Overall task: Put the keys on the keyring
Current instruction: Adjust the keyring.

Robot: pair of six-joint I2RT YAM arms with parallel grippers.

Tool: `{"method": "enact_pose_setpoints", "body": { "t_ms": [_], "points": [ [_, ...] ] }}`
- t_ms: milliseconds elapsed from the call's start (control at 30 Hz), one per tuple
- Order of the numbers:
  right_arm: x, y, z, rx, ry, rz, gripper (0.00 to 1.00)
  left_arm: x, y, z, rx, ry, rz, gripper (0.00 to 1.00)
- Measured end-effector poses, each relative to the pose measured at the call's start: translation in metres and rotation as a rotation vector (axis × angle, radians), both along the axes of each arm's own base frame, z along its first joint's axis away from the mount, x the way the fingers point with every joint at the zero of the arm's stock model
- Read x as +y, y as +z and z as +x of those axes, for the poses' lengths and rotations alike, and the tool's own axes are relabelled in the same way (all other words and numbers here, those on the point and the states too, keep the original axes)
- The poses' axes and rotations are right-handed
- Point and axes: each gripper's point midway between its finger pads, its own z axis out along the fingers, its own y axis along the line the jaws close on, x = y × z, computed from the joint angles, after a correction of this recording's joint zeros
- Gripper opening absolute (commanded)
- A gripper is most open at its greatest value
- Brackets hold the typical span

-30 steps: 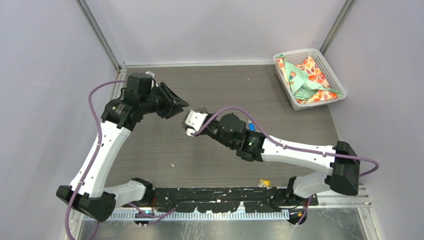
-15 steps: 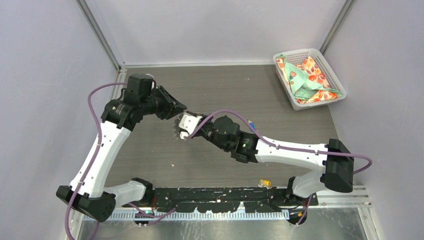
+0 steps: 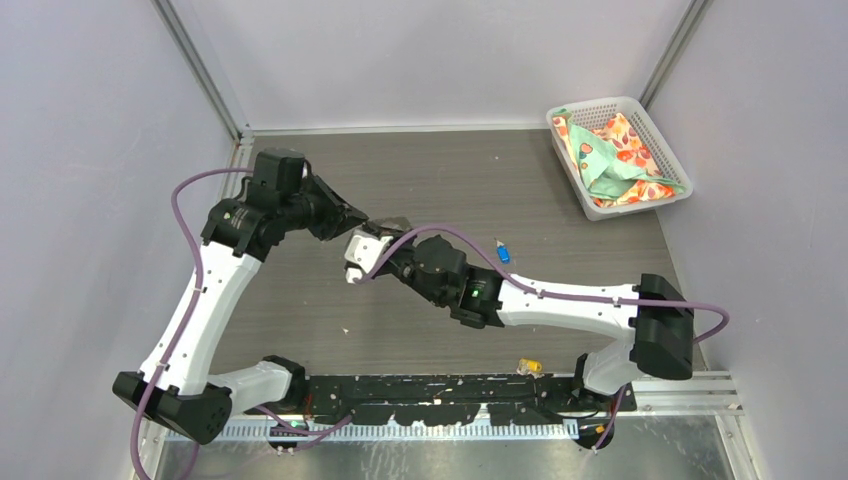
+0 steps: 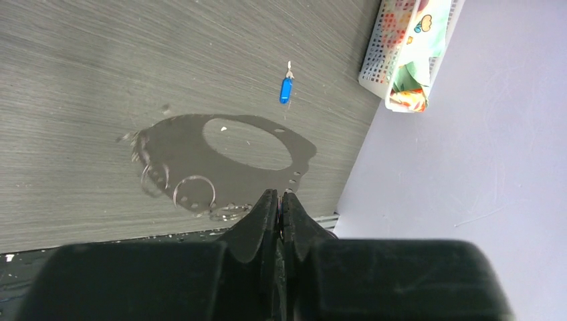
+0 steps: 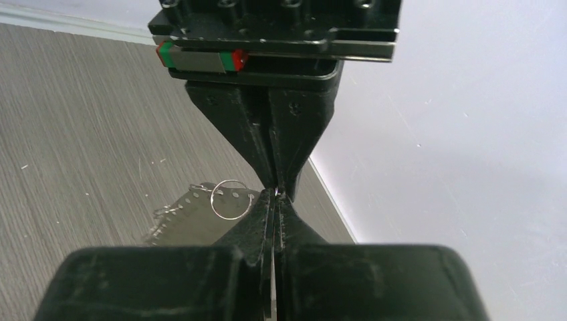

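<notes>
Comparing with a second back: found the left claw (image 4: 279, 198) drawn in from a wide gape to a hairline slit, and the right arm (image 3: 560, 300) swung leftward to bring the right claw (image 5: 273, 200) tip to tip with it above the left-centre of the worktop (image 3: 300, 300). Recorded the right claw as pinched tight throughout.

Located the keyring (image 5: 232, 199) in the right wrist view as a flat grey plate with small wire rings along its edge, held where the tips meet. Judged it gripped by the right claw. Cannot tell whether the left claw has the plate too or has merely closed beside it. Noted faint wire circles left of the tips in the left wrist view, on the edge of the same plate.

Read the change as a two-claw hold on the ring being set up, ahead of any threading. Found neither key on the ring, so rated the task as barely begun. Expect to need one claw freed before a key can be fetched.

Counted:
- Keys, two: blue key (image 3: 502, 252) lying on the worktop just beside the right arm and now clear of it; yellow key (image 3: 528, 366) at the near edge by the base rail (image 3: 440, 385).
- Keyring, one.
- Claws, two.
- Basket (image 3: 640, 203), one, far right corner, holding one patterned cloth (image 3: 610, 155).
</notes>
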Motion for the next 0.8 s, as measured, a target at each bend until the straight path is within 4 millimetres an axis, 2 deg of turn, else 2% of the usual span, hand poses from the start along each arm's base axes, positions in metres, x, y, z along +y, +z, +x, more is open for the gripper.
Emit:
{"method": "enact_pose_setpoints", "body": {
  "t_ms": [100,367,467,633,800],
  "points": [
    [0.004,-0.002,0.0,-0.007,-0.004,-0.013,0.01,0.002,-0.001,0.001,-0.001,0.009,0.008,0.01],
    [0.009,-0.005,-0.005,0.017,0.022,0.001,0.35,0.001,0.0,0.001,-0.033,-0.035,0.025,0.0],
    [0.009,-0.008,-0.008,0.054,0.036,0.011,0.43,-0.004,0.001,0.004,-0.101,-0.111,0.037,0.0],
    [0.0,-0.006,-0.019,0.14,0.081,0.028,0.48,-0.015,0.006,0.0,-0.229,-0.291,0.061,0.0],
    [-0.031,0.022,-0.039,0.241,0.175,0.082,0.48,-0.03,0.018,-0.01,-0.394,-0.514,0.074,0.0]
  ]
}}
